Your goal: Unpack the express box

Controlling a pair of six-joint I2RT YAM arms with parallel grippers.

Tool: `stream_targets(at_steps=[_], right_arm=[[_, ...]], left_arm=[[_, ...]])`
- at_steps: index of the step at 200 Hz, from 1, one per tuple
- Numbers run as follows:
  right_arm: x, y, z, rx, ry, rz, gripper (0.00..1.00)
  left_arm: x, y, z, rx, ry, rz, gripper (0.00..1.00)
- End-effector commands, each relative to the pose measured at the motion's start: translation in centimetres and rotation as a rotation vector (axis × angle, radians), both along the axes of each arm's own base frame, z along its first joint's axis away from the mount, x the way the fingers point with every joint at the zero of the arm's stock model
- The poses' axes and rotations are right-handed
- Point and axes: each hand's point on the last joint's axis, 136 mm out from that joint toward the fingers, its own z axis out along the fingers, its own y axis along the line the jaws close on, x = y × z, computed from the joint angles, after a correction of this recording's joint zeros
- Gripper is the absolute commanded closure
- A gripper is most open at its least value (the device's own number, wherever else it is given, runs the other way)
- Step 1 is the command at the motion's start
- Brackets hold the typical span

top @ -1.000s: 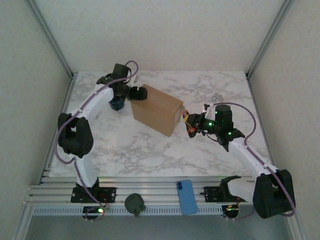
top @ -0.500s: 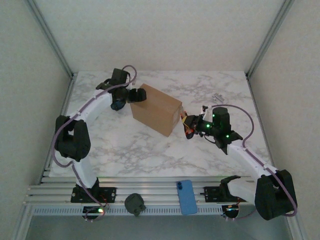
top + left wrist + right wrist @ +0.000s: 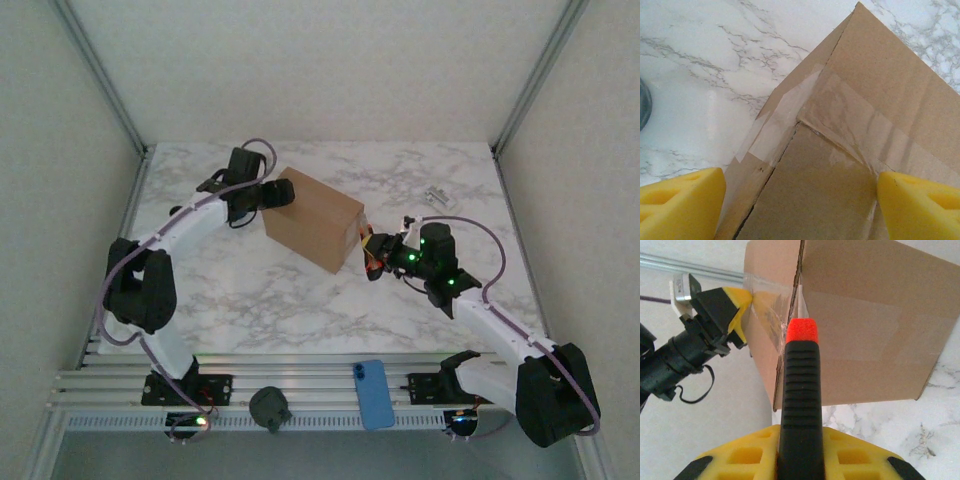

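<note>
Resting on the marble table (image 3: 250,290), midway between its side edges and nearer the far edge, the express box (image 3: 315,220) has its flaps taped shut. The left pincer (image 3: 277,192) is spread wide astride the box's far-left corner. The right pincer (image 3: 376,252) is clenched on a black, red-tipped tool (image 3: 800,390), its tip at the clear tape (image 3: 785,115).

The box (image 3: 313,218) is matt brown cardboard, its seams sealed with clear, faintly glossy tape (image 3: 840,107), wrinkled in places. The table (image 3: 260,290) looks like smooth, polished grey-veined white marble. The tool (image 3: 801,405) has a ribbed black plastic handle and a matt orange tip. The left fingers (image 3: 680,207) are matt yellow.
</note>
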Motion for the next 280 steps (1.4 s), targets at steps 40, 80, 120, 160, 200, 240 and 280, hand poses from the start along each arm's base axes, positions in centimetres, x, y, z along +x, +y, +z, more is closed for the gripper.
stream_targets(at_steps=[40, 80, 120, 160, 200, 240, 280], right_arm=[[0.0, 1.2, -1.1, -0.005, 0.053, 0.032, 1.0], [0.0, 2.0, -0.8, 0.038, 0.063, 0.064, 1.0], [-0.8, 2.5, -0.4, 0.069, 0.065, 0.093, 1.0], [-1.5, 3.0, -0.4, 0.076, 0.069, 0.114, 1.0], [-1.9, 3.6, -0.3, 0.085, 0.072, 0.137, 1.0], [-2.4, 4.4, -0.4, 0.092, 0.08, 0.164, 1.0], [-3.1, 4.8, -0.6, 0.094, 0.09, 0.178, 1.0]], left_arm=[[-5.4, -0.3, -7.8, 0.088, 0.252, 0.036, 0.22], [-5.6, 0.3, -7.5, 0.099, 0.243, 0.062, 0.22], [-5.5, 1.0, -8.0, 0.123, 0.248, 0.11, 0.22], [-5.5, 1.2, -8.4, 0.136, 0.251, 0.135, 0.22], [-5.6, 1.4, -8.4, 0.139, 0.248, 0.151, 0.22], [-5.4, 1.4, -8.4, 0.137, 0.243, 0.16, 0.22], [-5.3, 1.6, -8.4, 0.146, 0.242, 0.169, 0.22]])
